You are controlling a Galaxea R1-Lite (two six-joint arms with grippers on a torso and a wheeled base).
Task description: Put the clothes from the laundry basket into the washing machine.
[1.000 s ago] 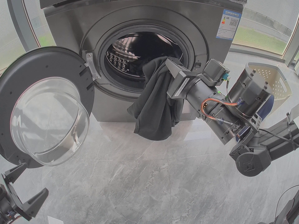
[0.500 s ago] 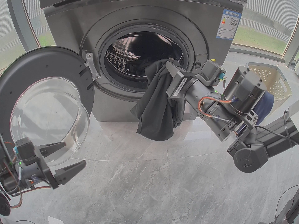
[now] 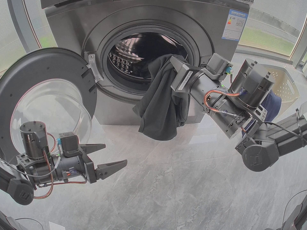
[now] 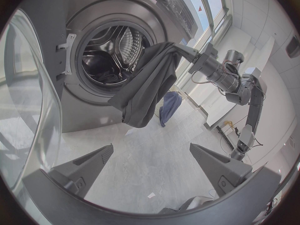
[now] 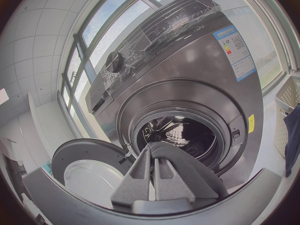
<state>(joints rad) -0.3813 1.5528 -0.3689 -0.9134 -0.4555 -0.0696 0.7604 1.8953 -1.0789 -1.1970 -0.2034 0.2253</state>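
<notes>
Right gripper (image 3: 173,62) is clamped shut on a dark grey garment (image 3: 160,106) at the lower right rim of the washing machine (image 3: 80,26) opening. The cloth's top edge lies at the opening and the rest hangs down the machine's front, its hem clear of the floor (image 3: 160,189). Left gripper (image 3: 115,154) is spread wide with nothing in it, in mid-air well above the floor, in front of the machine and to its left.

The floor is grey marble-pattern tile, glossy. Windows (image 3: 275,39) run behind the machine on both sides. The right wrist view adds white panelled ceiling (image 5: 28,47) beside the glazing.

The machine is a dark grey front-loader. Its round door (image 3: 48,67) is swung fully open to the left, with the clear bowl (image 3: 51,125) facing outward.

The laundry basket (image 3: 286,83), pale and perforated, stands on the floor to the right of the machine. A dark blue garment (image 3: 273,104) hangs over its near rim.

The left wrist view looks into the drum (image 4: 125,44), where dark clothing (image 4: 100,69) lies at the bottom. It also takes in the blue garment, beyond the hanging grey cloth.

The right wrist view shows the two closed fingers (image 5: 140,172) with grey fabric pinched between them and draped to one side. It also shows the control knob (image 5: 114,61) on the panel under plastic film (image 5: 175,19), and a blue-edged label (image 5: 236,52) at the machine's upper right.
</notes>
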